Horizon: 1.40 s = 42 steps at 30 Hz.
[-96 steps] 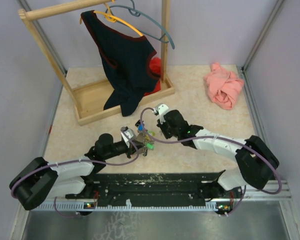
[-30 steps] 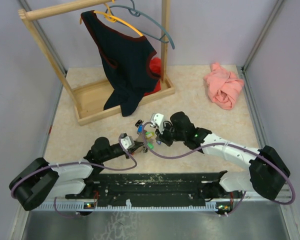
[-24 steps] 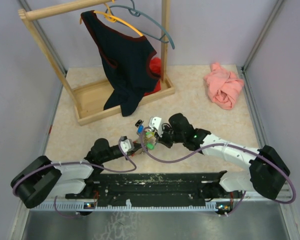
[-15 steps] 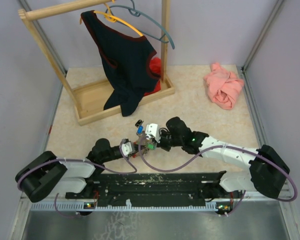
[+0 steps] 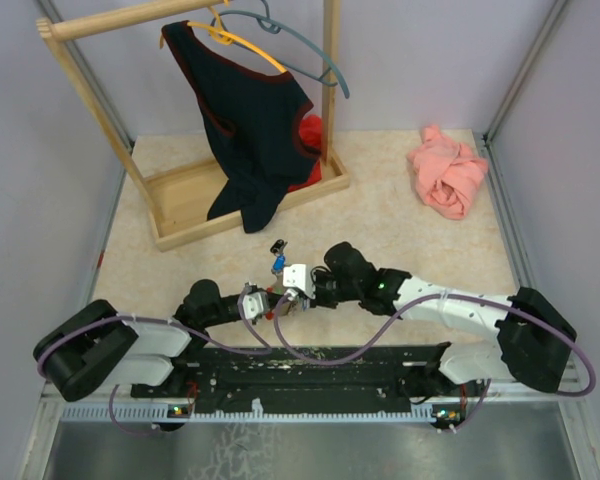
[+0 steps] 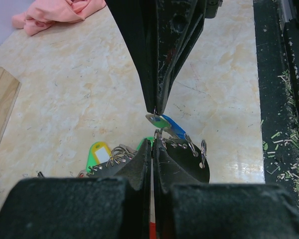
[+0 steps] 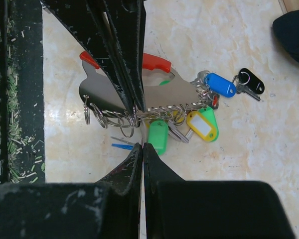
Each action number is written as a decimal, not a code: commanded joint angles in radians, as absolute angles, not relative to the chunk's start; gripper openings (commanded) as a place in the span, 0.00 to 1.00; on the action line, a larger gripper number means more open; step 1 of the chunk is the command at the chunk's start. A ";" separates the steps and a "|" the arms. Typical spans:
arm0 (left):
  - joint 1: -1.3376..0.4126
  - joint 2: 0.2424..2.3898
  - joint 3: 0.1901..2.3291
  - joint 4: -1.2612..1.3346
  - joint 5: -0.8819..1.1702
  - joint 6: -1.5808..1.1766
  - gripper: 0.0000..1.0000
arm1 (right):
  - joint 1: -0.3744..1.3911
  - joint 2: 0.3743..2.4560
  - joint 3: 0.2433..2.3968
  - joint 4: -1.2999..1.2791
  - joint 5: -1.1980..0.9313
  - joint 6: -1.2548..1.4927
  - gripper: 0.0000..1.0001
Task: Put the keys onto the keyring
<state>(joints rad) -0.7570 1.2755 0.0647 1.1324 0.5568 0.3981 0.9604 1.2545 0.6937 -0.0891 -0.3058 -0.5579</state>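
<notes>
Metal keys (image 7: 199, 117), light and slippery, are bunched on the bench (image 7: 229, 164); coloured heads are best gripped. One key (image 6: 164, 122) is pinched by the shut right end effector (image 7: 141, 145), the keyring (image 7: 112, 119) by the shut left end effector (image 6: 152, 142).

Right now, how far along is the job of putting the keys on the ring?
Done: several coloured keys hang from the rings. In hand: the left fingers are shut at the rings; the right fingers seem to pinch a silver key. Left: threading it on.

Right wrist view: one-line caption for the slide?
Right gripper and left gripper, both shut, point tip to tip over the ringed metal key holder.
</notes>
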 commanded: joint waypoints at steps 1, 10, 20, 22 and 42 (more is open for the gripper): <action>-0.761 1.282 0.063 1.188 0.591 0.406 0.01 | 0.994 1.276 0.700 -0.030 -0.281 -0.599 0.00; -0.761 1.280 0.067 1.172 0.588 0.408 0.01 | 1.021 1.267 0.689 0.009 -0.246 -0.613 0.00; -0.761 1.274 0.070 1.161 0.570 0.405 0.01 | 1.023 1.252 0.691 -0.013 -0.249 -0.614 0.00; -0.761 1.272 0.070 1.160 0.567 0.405 0.01 | 1.023 1.250 0.688 -0.021 -0.226 -0.610 0.00; -0.760 1.270 0.072 1.155 0.582 0.399 0.01 | 1.025 1.238 0.676 0.016 -0.267 -0.596 0.00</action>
